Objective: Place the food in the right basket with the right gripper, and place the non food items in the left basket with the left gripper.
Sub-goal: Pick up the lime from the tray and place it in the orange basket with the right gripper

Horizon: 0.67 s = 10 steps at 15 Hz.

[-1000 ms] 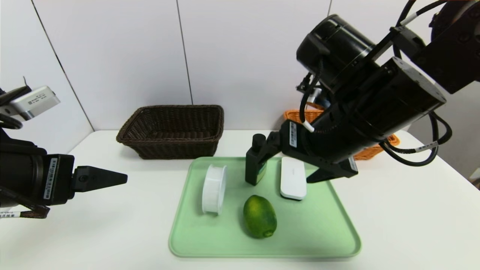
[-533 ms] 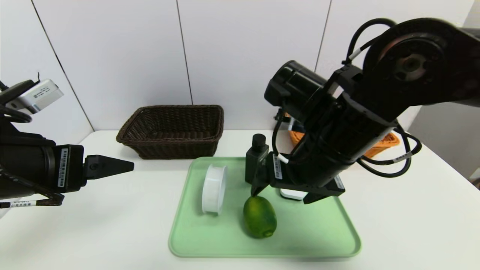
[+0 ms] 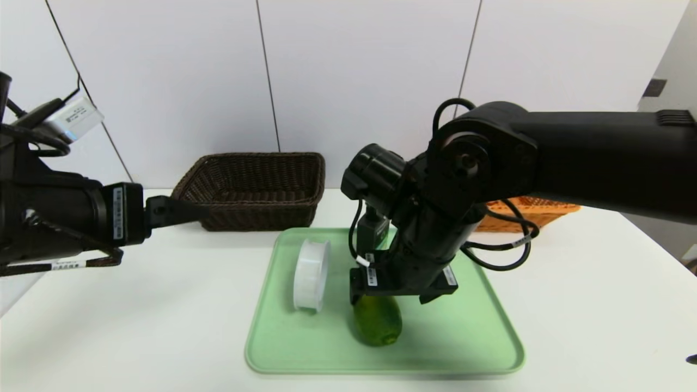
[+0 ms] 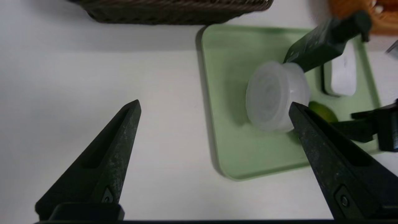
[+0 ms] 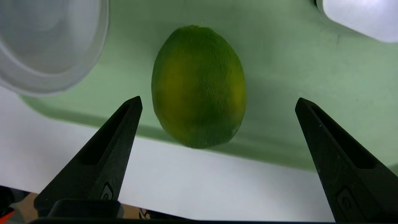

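Right gripper [image 5: 217, 102], its two black pointed fingers spread wide and holding nothing, points steeply down over the green oval lime [image 5: 199, 85], which lies on the pale green plastic tray [image 3: 479, 348] near its front edge. Just beside the lime stands the white ribbed round container [image 3: 311, 275] on its rim, toward the tray's left edge. Behind the arm, the dark bottle with green label [image 4: 323, 43] and the flat white rounded box [image 4: 342, 73] sit near the tray's back edge. Left gripper [image 4: 214, 107], also spread wide and empty, hangs over the white table [image 3: 136, 326] near its left edge, in front of the dark brown wicker basket [image 3: 250, 188]. The light orange wicker basket [image 3: 536, 212] sits at the back right.
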### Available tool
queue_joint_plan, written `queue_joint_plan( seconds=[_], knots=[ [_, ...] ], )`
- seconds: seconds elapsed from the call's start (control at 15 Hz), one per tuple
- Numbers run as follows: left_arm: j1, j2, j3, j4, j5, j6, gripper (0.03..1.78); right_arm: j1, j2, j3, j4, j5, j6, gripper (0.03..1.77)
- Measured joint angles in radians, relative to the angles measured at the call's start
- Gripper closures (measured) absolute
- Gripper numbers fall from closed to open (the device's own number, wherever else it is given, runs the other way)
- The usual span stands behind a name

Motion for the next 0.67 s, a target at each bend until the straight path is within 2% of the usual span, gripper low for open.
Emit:
queue_joint_plan(
  seconds=[0.07, 0.2, 0.47, 0.67],
  knots=[
    [-0.001, 0.007, 0.000, -0.014, -0.006, -0.022, 0.12, 0.001, 0.010, 0.000, -0.001, -0.003, -0.004, 0.10],
    [-0.001, 0.016, -0.002, 0.033, -0.007, -0.015, 0.12, 0.001, 0.028, 0.000, -0.003, -0.006, -0.006, 0.10],
    [0.000, 0.024, -0.007, 0.069, 0.000, 0.046, 0.12, 0.002, 0.060, -0.001, -0.009, -0.009, -0.022, 0.10],
    [0.000, 0.023, -0.003, 0.058, 0.013, 0.101, 0.12, 0.002, 0.077, -0.002, -0.013, -0.010, -0.025, 0.10]
  ],
)
